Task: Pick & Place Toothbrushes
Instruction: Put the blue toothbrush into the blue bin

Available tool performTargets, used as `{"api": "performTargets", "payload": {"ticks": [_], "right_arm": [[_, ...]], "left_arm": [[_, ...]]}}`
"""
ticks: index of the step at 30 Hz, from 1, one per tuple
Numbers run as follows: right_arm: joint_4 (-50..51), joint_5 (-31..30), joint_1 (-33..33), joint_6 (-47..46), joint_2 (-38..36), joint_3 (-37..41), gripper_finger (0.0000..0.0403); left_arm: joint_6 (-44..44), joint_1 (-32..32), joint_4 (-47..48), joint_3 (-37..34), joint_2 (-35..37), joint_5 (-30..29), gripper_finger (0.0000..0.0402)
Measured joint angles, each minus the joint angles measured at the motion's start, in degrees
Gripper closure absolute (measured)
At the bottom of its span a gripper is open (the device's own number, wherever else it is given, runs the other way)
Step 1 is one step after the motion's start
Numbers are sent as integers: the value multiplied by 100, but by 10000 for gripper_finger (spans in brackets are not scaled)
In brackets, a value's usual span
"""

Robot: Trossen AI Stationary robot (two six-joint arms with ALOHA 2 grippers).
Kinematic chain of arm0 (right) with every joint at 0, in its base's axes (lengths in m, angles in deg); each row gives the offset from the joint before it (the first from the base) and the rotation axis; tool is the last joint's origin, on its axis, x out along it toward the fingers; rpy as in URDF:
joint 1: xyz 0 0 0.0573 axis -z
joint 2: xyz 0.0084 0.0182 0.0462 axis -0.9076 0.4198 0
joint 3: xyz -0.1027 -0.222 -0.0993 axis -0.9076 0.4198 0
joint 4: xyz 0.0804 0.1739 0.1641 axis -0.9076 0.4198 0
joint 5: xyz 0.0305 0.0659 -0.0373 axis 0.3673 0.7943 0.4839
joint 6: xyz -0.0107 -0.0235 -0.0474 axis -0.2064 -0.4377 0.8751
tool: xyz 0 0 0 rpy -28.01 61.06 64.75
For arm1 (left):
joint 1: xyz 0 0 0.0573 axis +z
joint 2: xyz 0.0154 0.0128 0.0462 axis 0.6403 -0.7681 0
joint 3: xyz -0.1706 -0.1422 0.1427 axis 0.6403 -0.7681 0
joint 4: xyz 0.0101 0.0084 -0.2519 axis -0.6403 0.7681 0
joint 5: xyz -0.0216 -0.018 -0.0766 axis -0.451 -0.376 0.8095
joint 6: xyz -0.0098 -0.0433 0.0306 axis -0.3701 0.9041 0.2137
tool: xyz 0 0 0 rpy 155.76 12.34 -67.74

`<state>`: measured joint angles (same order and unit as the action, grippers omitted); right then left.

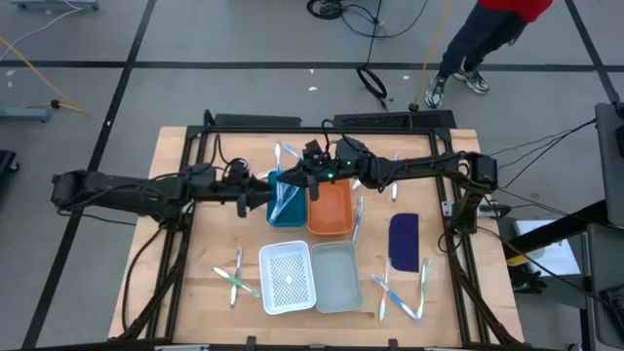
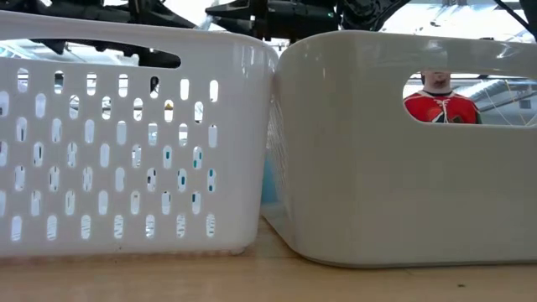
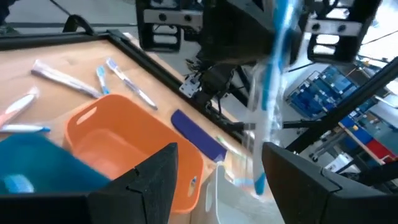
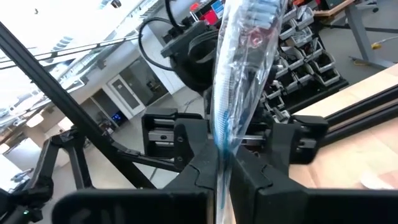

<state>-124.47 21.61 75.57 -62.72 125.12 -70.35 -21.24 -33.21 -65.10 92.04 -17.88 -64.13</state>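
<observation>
Toothbrushes are scattered over the table point(image 1: 175, 195): a few lie near its far edge behind the bins, a pair near the front left corner point(image 1: 237, 278), several near the front right corner point(image 1: 402, 291). One wrapped toothbrush point(image 4: 239, 68) is pinched between the pressed-together fingers of the right gripper point(image 4: 221, 165) above the blue bin, close to the orange bin. The left gripper point(image 3: 214, 180) is held just beside it with its fingers spread, the brush hanging between them but not seen to be touched.

Judged from its look, the brush is light and fairly stiff, yet its clear wrapper is glossy and likely slippery, so a hold near one end may let it swing or slide. A grip nearer the middle of the handle, across its narrow side, would probably be steadier. A hand-over to the left gripper seems to be in hand. The white basket point(image 1: 286, 280) and the grey bin point(image 1: 337, 278) stand side by side near the front edge, a dark blue flat piece point(image 1: 404, 240) to their right.
</observation>
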Motion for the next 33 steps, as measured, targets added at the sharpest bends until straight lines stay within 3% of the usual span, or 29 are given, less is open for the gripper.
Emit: {"api": "performTargets", "payload": {"ticks": [8, 14, 27, 30, 33], "right_arm": [[150, 0, 0, 153, -2, 0, 395], [217, -18, 0, 238, 2, 2, 395], [284, -22, 0, 301, 0, 2, 395], [382, -25, 0, 325, 0, 2, 395], [356, -25, 0, 327, 0, 2, 395]], "left_arm": [[306, 216, -856, 0, -464, 511, 167], [308, 267, -877, 136, -663, 644, 167], [293, 522, -750, 836, -1384, 1633, 168], [331, 555, -723, 846, -1382, 1653, 184], [373, 576, -571, 846, -1363, 1671, 229]]}}
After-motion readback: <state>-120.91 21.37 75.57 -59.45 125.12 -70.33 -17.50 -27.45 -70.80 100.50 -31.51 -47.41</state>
